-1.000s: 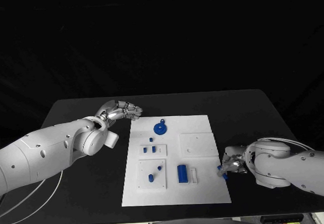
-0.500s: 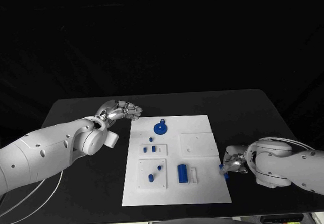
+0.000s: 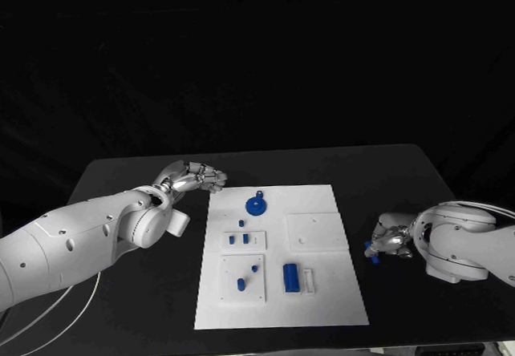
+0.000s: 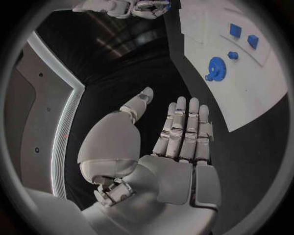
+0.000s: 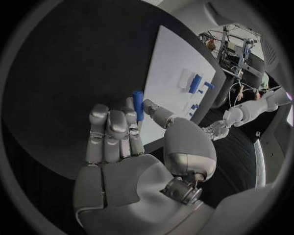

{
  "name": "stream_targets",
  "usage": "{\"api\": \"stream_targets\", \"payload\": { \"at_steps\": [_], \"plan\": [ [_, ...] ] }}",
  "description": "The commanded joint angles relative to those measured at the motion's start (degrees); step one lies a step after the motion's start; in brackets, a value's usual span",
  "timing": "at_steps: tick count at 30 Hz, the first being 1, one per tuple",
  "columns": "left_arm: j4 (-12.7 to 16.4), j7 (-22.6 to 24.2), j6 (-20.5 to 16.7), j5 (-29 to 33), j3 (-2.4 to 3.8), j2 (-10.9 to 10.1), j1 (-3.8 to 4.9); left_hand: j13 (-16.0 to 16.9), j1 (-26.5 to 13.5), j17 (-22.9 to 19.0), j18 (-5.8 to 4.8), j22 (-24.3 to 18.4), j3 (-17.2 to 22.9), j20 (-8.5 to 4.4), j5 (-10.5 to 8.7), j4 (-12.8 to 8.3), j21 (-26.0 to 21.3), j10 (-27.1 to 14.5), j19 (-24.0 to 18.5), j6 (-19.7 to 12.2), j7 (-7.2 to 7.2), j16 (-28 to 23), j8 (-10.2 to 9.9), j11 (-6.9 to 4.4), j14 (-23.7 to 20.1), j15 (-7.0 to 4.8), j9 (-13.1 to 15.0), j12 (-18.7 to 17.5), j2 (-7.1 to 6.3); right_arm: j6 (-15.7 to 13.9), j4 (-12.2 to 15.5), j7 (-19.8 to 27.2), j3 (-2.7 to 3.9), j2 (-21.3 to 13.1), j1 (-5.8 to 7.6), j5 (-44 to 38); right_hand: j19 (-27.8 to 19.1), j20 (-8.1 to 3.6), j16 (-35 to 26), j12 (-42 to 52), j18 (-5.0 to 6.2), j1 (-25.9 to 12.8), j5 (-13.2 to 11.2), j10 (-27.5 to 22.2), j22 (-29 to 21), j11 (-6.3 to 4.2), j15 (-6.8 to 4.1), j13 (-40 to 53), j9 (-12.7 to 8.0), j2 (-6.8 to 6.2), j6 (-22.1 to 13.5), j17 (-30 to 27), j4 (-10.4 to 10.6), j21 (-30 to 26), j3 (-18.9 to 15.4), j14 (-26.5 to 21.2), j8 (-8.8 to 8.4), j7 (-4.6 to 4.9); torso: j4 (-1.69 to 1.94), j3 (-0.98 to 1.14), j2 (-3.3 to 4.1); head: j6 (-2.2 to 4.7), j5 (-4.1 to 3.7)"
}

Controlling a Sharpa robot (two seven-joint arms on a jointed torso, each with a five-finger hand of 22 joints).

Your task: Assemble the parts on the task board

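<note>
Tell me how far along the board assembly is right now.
Partly done, it seems: several blue parts already sit on the task board. In hand: the right hand pinches a small blue piece beside the board. Left: placing it. The left hand holds nothing.

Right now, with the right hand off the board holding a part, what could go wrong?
1. The right hand holds the small blue part only at its fingertips, over the black table beside the task board; a slip would likely drop it off the board.
2. Carrying it back in, the hand may brush the blue block standing near the board's right side.
3. The left hand sits by the board's far corner, close to the blue round part.
</note>
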Motion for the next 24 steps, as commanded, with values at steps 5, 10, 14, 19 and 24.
{"api": "stream_targets", "payload": {
  "at_steps": [5,10,14,19,24],
  "plan": [
    [0.3,0.4,0.6,0.3,0.03,0.1,0.02,-0.1,-0.3,0.1,0.58,0.1,0.0,0.11,0.10,0.4,-0.3,-0.1,0.2,-0.3,-0.10,-0.3,-0.2,0.10,0.2,0.19,-0.1,-0.1,0.34,-3.2,3.0,2.0,-0.13,2.1,-0.09,10.6,-0.1,0.42,-0.1,0.2,1.66,-0.7,0.2,0.5,1.1,-0.01,-0.29,0.0,-0.1,0.40,0.6,-0.1,0.1,0.2,0.4,0.2,0.17,-0.04,0.00,0.04,0.13,0.08,0.21],
    [0.3,0.4,0.7,0.3,0.03,0.0,0.02,-0.1,-0.3,0.1,0.58,0.1,0.0,0.11,0.10,0.4,-0.4,-0.1,0.2,-0.3,-0.10,-0.3,-0.2,0.10,0.2,0.19,-0.1,-0.1,0.34,-3.3,3.6,2.0,-0.15,3.7,-0.30,12.5,-0.2,0.42,-0.1,0.2,1.66,-1.0,0.1,0.6,1.1,-0.05,-0.33,0.0,-0.1,0.92,0.6,-0.2,0.0,0.2,0.7,0.1,0.18,-0.08,-0.02,-0.07,0.05,-0.04,0.00],
    [0.4,0.4,0.7,0.3,0.03,0.1,0.02,-0.1,-0.3,0.1,0.58,0.1,0.0,0.11,0.11,0.4,-0.4,0.0,0.2,-0.3,-0.10,-0.4,-0.2,0.10,0.2,0.19,-0.1,-0.1,0.34,-3.1,3.7,2.0,-0.15,5.2,-1.37,12.5,-0.2,0.42,-0.2,0.2,1.66,-1.1,0.1,0.6,1.1,-0.05,-0.34,0.0,-0.1,0.96,0.6,-0.2,0.0,0.2,0.7,0.1,0.17,-0.08,-0.02,-0.05,0.06,-0.15,0.02],
    [0.4,0.4,0.8,0.3,0.03,0.1,0.02,-0.1,-0.3,0.1,0.58,0.1,0.0,0.11,0.11,0.4,-0.4,0.0,0.2,-0.3,-0.10,-0.4,-0.2,0.10,0.2,0.19,-0.1,-0.1,0.35,-3.3,3.3,2.3,-0.13,7.3,-3.15,10.5,-0.2,0.41,-0.2,0.2,1.66,-1.2,0.1,0.7,1.1,-0.06,-0.36,0.0,-0.1,1.12,0.6,-0.3,-0.1,0.2,0.8,0.1,0.15,-0.08,-0.03,0.02,0.10,-0.14,-0.03],
    [0.4,0.4,1.0,0.3,0.03,0.1,0.02,-0.1,-0.4,0.1,0.57,0.1,0.0,0.12,0.10,0.4,-0.4,-0.1,0.2,-0.3,-0.10,-0.4,-0.2,0.10,0.2,0.20,-0.1,-0.1,0.37,-3.4,2.7,2.5,-0.13,8.8,-4.23,10.3,-0.2,0.41,-0.2,0.2,1.66,-1.4,0.1,0.7,1.1,-0.06,-0.37,0.0,-0.1,1.16,0.6,-0.3,-0.3,0.2,0.9,0.1,0.14,-0.08,0.00,0.04,0.12,-0.15,0.05]
  ]
}}
